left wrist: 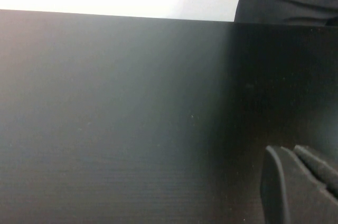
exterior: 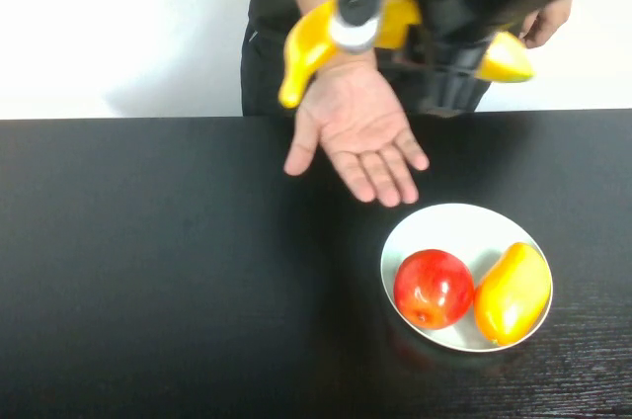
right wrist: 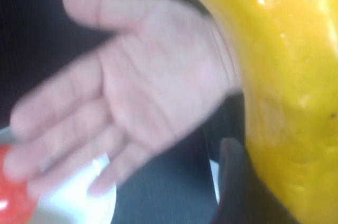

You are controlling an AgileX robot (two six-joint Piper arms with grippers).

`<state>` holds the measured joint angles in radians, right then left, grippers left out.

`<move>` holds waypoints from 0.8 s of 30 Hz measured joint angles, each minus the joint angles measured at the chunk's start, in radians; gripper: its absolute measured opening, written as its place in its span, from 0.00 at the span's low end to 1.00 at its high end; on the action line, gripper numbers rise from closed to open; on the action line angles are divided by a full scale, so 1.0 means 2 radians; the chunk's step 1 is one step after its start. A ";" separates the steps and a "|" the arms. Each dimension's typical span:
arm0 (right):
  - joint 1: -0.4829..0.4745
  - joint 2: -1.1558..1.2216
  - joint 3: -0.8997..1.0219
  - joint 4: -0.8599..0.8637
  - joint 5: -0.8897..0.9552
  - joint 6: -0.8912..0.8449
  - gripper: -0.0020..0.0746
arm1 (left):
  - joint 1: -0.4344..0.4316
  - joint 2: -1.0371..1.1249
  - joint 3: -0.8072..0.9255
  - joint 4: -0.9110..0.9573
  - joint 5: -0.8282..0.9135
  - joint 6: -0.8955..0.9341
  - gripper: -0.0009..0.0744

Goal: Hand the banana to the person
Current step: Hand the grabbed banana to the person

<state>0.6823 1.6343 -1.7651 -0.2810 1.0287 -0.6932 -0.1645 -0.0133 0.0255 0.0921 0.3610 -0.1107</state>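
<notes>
The yellow banana (exterior: 306, 43) is held in the air by my right gripper (exterior: 439, 48), which is shut on it, at the far edge of the table. It hangs just above the person's open, palm-up hand (exterior: 360, 132). In the right wrist view the banana (right wrist: 285, 76) fills one side, a dark finger (right wrist: 232, 182) presses against it, and the palm (right wrist: 142, 92) lies below. The person (exterior: 267, 34) stands behind the table in dark clothes. My left gripper (left wrist: 288, 150) shows only in the left wrist view, shut and empty, low over the black table.
A white bowl (exterior: 464, 226) stands at the front right of the black table (exterior: 148, 261), holding a red apple (exterior: 433, 288) and an orange-yellow mango (exterior: 512, 293). The bowl (right wrist: 79, 197) and apple (right wrist: 10, 197) also show under the hand in the right wrist view.
</notes>
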 joint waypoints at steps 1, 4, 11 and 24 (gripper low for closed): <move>0.004 0.010 -0.008 -0.001 0.001 0.000 0.38 | 0.000 0.000 -0.001 0.000 0.000 0.000 0.01; 0.007 0.044 -0.030 -0.004 0.002 0.000 0.38 | 0.000 0.000 -0.001 0.000 0.000 0.000 0.01; 0.008 0.103 -0.048 -0.017 0.013 0.000 0.38 | 0.000 0.000 -0.001 0.000 0.000 0.000 0.01; 0.008 0.115 -0.048 -0.021 0.023 0.000 0.50 | 0.000 0.000 -0.001 0.000 0.000 0.000 0.01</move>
<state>0.6975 1.8646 -1.8609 -0.3231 1.0739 -0.6932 -0.1645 -0.0133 0.0237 0.0921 0.3610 -0.1107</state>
